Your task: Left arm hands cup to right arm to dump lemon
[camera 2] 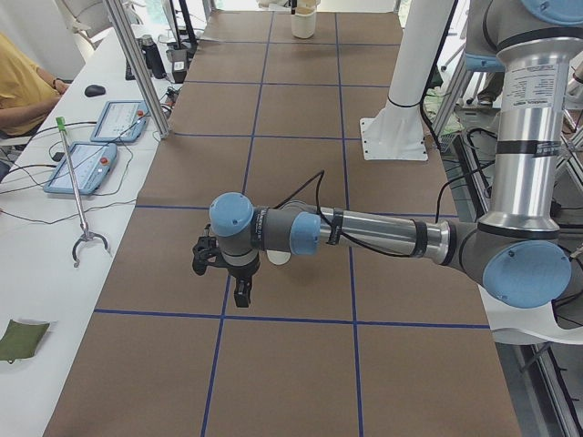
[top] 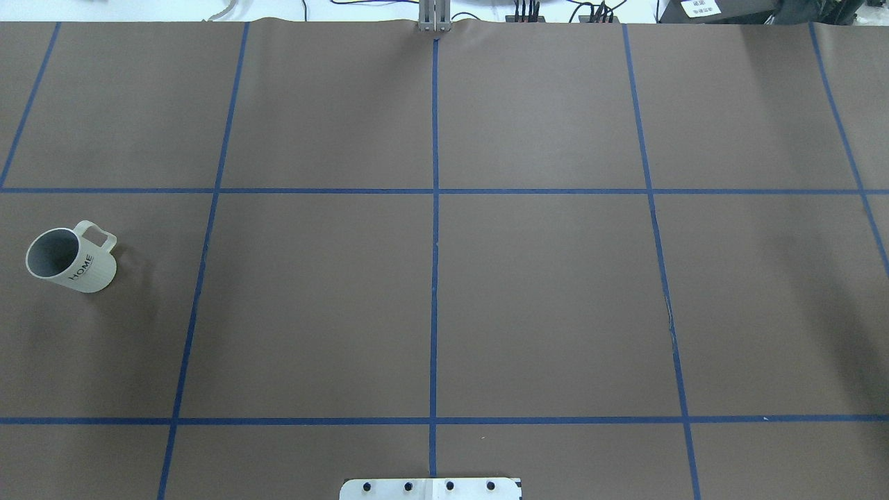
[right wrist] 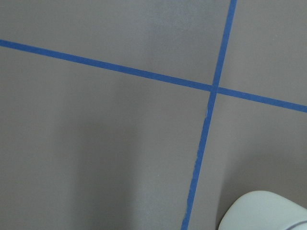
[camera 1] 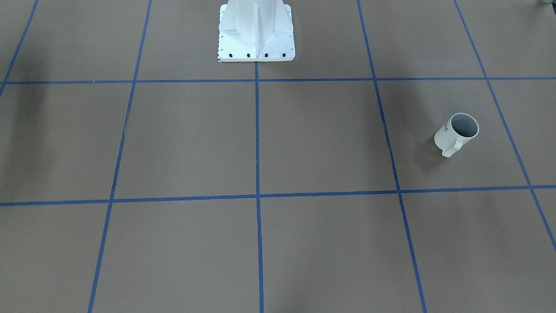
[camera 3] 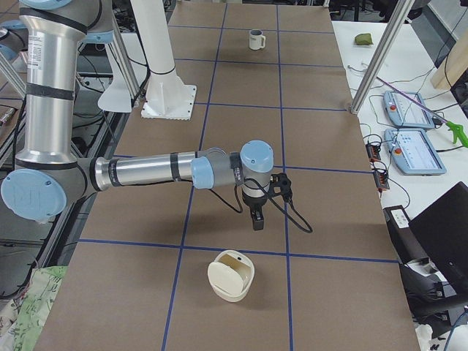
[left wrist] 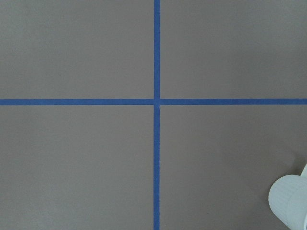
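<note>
Left arm [camera 2: 383,235] low over the worktop [camera 2: 301,382], its claw [camera 2: 239,293] released or clenched you cannot tell; cup [top: 69,260] near it shows no lemon, so the dump may yield nothing

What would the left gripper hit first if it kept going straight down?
The left gripper would most likely hit the brown table, near where blue tape lines cross. The cup sits off to one side.

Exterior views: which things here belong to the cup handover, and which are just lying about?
Job: cup; left arm; right arm. Lemon not visible.
Lying about: cream tub, possibly the dump spot; teach pendants; grabber stick; green pouch.
</note>
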`<action>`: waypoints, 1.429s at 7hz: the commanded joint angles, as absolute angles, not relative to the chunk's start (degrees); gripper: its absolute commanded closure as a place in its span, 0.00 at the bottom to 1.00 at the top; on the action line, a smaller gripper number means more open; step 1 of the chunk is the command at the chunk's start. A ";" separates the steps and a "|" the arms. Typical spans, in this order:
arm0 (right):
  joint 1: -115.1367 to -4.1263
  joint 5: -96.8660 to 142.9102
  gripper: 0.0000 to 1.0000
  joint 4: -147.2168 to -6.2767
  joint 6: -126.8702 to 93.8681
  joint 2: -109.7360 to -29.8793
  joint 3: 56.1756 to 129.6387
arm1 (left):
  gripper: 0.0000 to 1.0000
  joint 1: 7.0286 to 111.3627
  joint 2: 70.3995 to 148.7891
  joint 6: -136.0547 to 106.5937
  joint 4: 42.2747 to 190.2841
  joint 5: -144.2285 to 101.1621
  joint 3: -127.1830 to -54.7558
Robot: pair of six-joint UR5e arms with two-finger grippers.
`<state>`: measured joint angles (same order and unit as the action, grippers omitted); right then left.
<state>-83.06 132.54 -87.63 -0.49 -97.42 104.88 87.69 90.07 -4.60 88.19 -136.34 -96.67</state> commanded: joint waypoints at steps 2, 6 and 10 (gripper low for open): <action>-82.97 134.28 0.00 -85.45 -0.53 -97.38 104.42 | 0.00 86.93 89.38 -4.66 93.39 -141.59 -96.50; -80.51 135.44 0.00 -81.30 -0.88 -97.47 103.80 | 0.00 78.17 89.03 -13.78 99.40 -141.96 -100.53; -79.54 136.14 0.00 -78.31 -0.79 -97.47 103.71 | 0.00 64.62 88.24 -17.14 99.49 -132.72 -102.40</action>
